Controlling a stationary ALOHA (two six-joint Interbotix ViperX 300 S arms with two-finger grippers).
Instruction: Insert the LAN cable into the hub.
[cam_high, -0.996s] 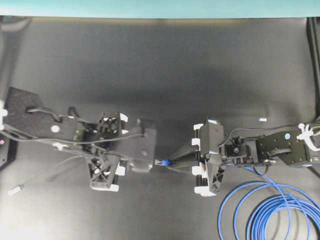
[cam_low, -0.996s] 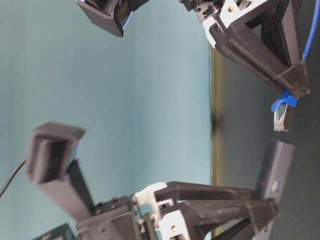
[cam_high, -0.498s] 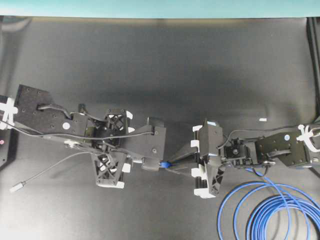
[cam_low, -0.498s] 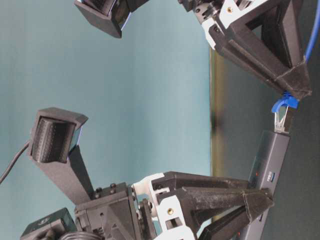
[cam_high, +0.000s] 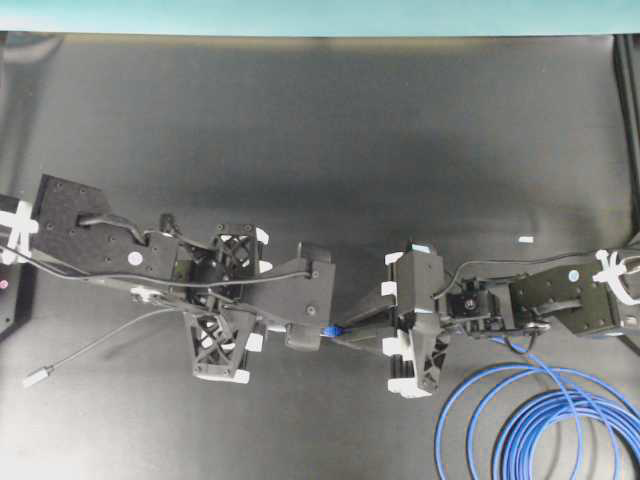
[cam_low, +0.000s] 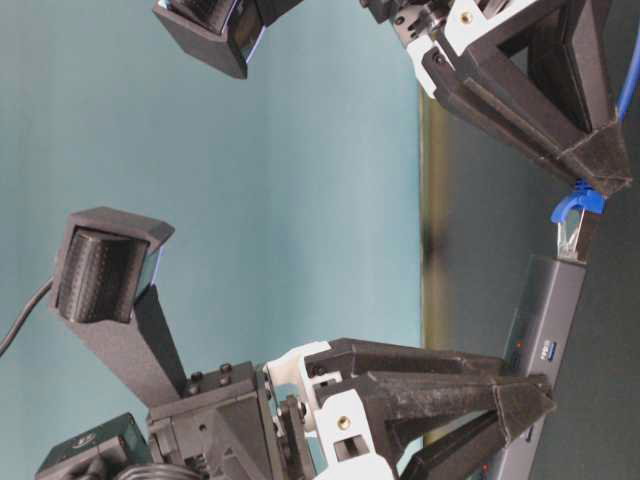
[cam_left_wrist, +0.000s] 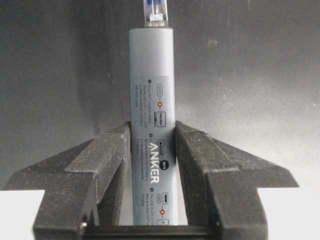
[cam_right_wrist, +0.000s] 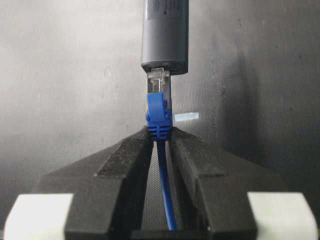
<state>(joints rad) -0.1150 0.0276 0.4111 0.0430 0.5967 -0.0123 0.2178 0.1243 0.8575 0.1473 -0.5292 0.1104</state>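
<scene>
Gap closed since a second ago: hub (cam_left_wrist: 151, 125), clamped in left gripper (cam_left_wrist: 151, 165) jaws, now meets LAN cable (cam_right_wrist: 159, 112) plug, pinched by right gripper (cam_right_wrist: 161, 145) (mid-frame overhead). Tip entering port; seating unfinished.

Even, dim light falls on the dark worktop (cam_high: 320, 120), with soft shadows under the arms. Wrist views are sharp; the table-level view blurs slightly.
</scene>
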